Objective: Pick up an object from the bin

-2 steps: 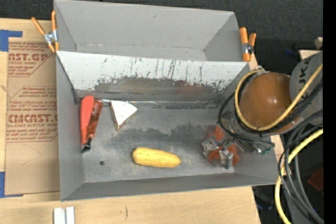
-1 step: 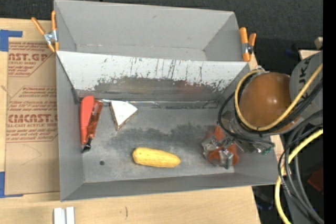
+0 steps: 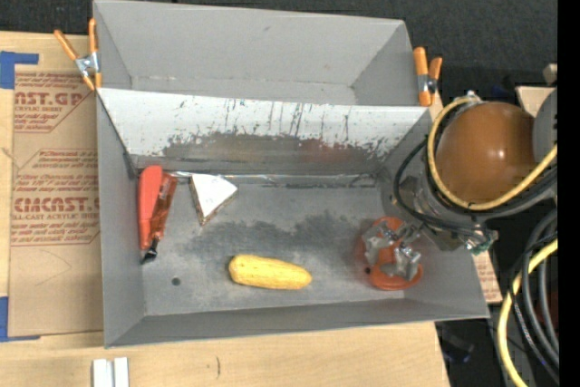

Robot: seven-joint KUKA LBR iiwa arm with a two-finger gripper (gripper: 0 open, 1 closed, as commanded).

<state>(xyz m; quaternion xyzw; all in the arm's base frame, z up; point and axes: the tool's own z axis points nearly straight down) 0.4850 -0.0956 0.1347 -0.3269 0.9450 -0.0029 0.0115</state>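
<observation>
My gripper [image 3: 394, 260] is down at the bin's right front corner, its metal fingers set over a small round orange-red thing [image 3: 388, 278] that lies on the floor there. Whether the fingers grip it I cannot tell. A yellow corn cob [image 3: 269, 273] lies on its side at the front middle, well to the gripper's left.
A white wedge-shaped piece [image 3: 210, 195] lies left of centre near the back wall. An orange-handled tool with a dark tip [image 3: 151, 209] rests along the left wall. The arm with its brown dome and cables hangs over the bin's right rim.
</observation>
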